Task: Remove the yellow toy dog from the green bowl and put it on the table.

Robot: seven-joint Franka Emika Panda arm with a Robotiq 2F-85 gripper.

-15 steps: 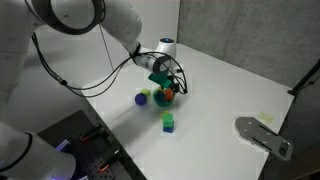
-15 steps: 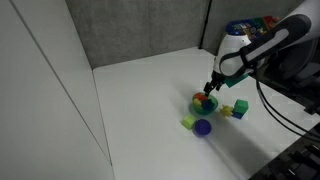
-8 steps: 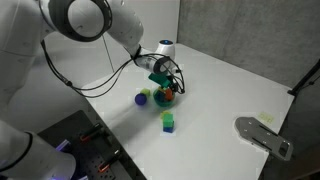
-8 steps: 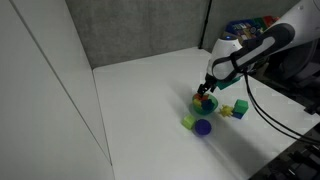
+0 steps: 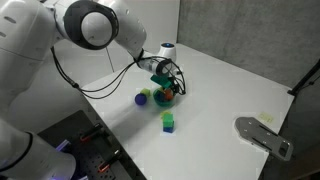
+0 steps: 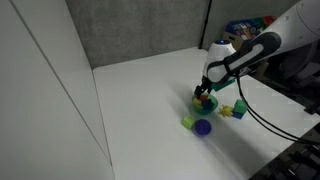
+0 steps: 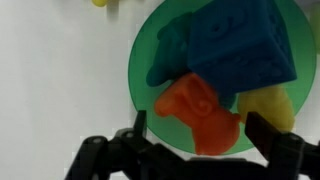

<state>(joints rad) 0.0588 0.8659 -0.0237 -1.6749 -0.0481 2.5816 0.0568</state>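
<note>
The green bowl (image 7: 145, 60) lies on the white table (image 7: 50, 80) and holds a blue toy (image 7: 230, 45), an orange toy (image 7: 200, 110) and the yellow toy dog (image 7: 268, 105) at its right edge. My gripper (image 7: 200, 128) is open just above the bowl. Its fingers straddle the orange toy, and the right finger is next to the yellow toy dog. In both exterior views the gripper (image 5: 163, 84) (image 6: 207, 92) hangs over the bowl (image 5: 165, 97) (image 6: 205, 103) and the toys in it still show.
A purple ball (image 5: 142, 98) (image 6: 203, 127) and a yellow-green block (image 6: 188, 121) lie beside the bowl. A green cube block (image 5: 168, 123) (image 6: 240, 109) stands a little apart. A grey metal plate (image 5: 262, 137) lies at the table's edge.
The arm has shifted slightly and the gripper has settled a little closer over the bowl. The toys have not moved.
</note>
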